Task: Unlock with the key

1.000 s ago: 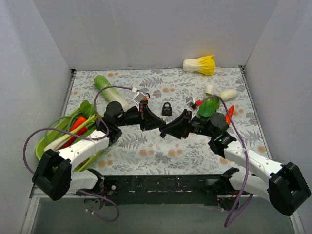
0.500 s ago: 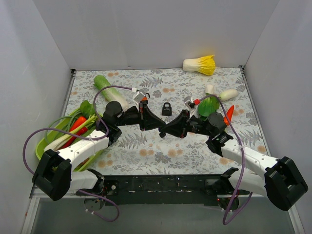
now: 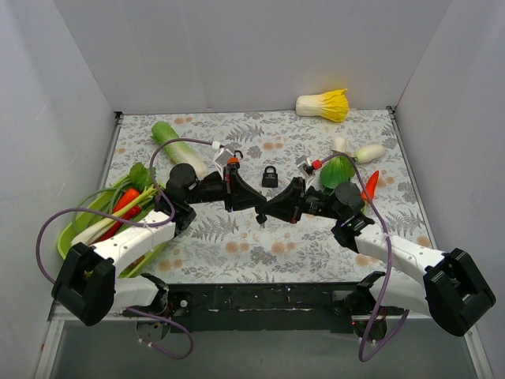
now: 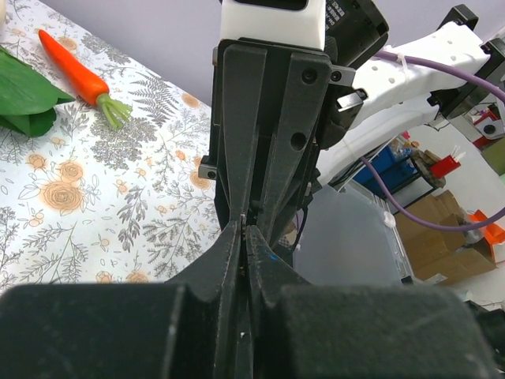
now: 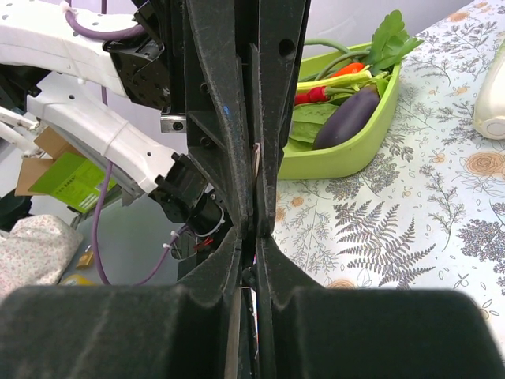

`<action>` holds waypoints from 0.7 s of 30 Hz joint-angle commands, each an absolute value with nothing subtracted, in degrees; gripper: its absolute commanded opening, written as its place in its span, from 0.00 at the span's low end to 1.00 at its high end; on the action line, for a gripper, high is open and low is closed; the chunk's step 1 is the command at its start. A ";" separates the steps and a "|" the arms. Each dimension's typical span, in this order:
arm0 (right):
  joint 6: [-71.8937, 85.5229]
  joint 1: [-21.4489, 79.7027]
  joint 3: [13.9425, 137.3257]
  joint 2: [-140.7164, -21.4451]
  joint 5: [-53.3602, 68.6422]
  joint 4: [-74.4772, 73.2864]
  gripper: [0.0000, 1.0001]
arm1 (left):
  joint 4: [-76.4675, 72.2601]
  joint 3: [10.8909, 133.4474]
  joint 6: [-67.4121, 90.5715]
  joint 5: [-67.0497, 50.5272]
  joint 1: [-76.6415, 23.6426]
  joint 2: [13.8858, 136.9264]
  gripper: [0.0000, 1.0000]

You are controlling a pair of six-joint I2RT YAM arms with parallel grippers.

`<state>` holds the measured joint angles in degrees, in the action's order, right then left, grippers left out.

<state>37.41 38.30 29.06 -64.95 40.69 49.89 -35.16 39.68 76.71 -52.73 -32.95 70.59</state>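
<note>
A small black padlock stands on the floral mat, just beyond the two grippers. My left gripper and right gripper meet tip to tip in mid-table, well above the mat. Both are shut. A thin metal key shows as a sliver at the left gripper's tips. The same key shows in the right wrist view, past the right gripper. A small part of the key hangs below where the tips meet. I cannot tell which gripper bears the key's weight.
A green tray of vegetables sits at the left edge. A long green vegetable lies behind the left arm. A bok choy, carrot and white radish lie at the right, a yellow cabbage at the back wall.
My right gripper has edged left and closed in on the left gripper's tips. The left arm and the padlock have not moved.
</note>
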 commanded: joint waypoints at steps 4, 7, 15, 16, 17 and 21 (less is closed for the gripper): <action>37.88 40.25 26.46 -63.02 37.98 55.90 0.01 | -30.50 39.99 72.60 -46.41 -33.57 68.12 0.29; 37.79 40.34 25.32 -62.05 35.34 55.72 0.01 | -29.36 39.82 71.72 -44.21 -33.40 67.41 0.66; 36.39 39.73 21.89 -57.93 25.85 50.11 0.01 | -28.22 39.11 70.49 -40.44 -33.13 65.31 0.98; 36.13 39.47 21.54 -57.22 25.23 49.31 0.01 | -27.95 38.85 70.14 -38.95 -32.96 64.43 0.98; 35.95 38.68 21.36 -55.74 24.70 46.96 0.01 | -27.69 38.76 69.88 -38.24 -32.96 64.08 0.98; 33.58 35.60 21.01 -51.60 21.28 38.97 0.01 | -24.45 39.72 69.17 -35.08 -32.70 64.60 0.98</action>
<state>36.45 38.20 21.10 -55.68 26.83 45.25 -27.77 39.44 71.20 -39.77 -33.17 65.71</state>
